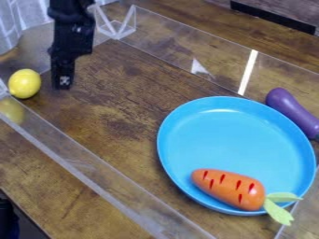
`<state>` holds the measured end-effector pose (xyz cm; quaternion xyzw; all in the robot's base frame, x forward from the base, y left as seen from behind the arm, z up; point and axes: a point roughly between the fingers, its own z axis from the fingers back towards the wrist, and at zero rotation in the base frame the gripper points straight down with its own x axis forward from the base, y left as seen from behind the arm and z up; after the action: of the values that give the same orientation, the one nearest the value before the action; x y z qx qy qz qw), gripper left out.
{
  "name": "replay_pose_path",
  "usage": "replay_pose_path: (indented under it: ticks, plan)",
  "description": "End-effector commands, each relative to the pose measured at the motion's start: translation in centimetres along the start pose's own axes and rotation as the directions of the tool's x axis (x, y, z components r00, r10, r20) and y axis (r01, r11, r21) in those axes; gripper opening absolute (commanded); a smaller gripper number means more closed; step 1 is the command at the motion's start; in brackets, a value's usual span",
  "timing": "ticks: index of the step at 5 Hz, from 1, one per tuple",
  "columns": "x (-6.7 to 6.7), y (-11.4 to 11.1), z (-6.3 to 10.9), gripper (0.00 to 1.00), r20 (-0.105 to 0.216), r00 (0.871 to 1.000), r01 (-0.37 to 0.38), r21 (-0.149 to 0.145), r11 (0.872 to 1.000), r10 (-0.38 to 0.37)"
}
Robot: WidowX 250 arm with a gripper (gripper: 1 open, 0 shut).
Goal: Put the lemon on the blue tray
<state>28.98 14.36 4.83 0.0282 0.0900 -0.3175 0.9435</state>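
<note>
A brown wooden bench [131,117] with visible grain fills most of the frame. Nearest, at the lower left edge, is something black [7,219], too little of it showing to name. A clear strip [93,173] runs slantwise from the left edge down to the bottom, with a blurred yellow patch showing in it near the left edge. At the lower right, the round blue tray [206,135] lies flat with its low rim up. An orange toy carrot [228,188] with dark red marks rests on its lower part, the pale green leaves [281,207] reaching over the rim toward the lower right. Farther back, at the right edge, a purple toy eggplant [289,110] lies aslant beside the tray, on the bench. The yellow toy lemon [24,83] sits at the left of the frame, off the tray and well apart from it. Just to the right of the lemon, the black robot arm [73,28] comes down from the upper left, its jaws shut, pointing downward and holding nothing. Beyond, a white line [248,71] crosses the bench at the upper right, and a dark object [294,11] sits in the top right corner.
</note>
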Motion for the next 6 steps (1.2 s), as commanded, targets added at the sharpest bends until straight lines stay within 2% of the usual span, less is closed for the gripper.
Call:
replay_pose_path:
  ticks: [1, 3, 4, 6]
  plan:
    - [1.5, 0.4, 3.0, 0.00, 0.022, 1.000, -0.022, 0.049, 0.999, 0.021]
    - [2.6, -0.1, 5.4, 0.00, 0.026, 0.999, -0.036, 0.063, 0.997, 0.034]
    - [3.1, -0.6, 5.8, 0.00, 0.030, 0.999, -0.028, 0.067, 0.997, 0.026]
    - [4.8, -1.0, 5.6, 0.00, 0.037, 0.997, 0.060, 0.078, 0.995, -0.063]
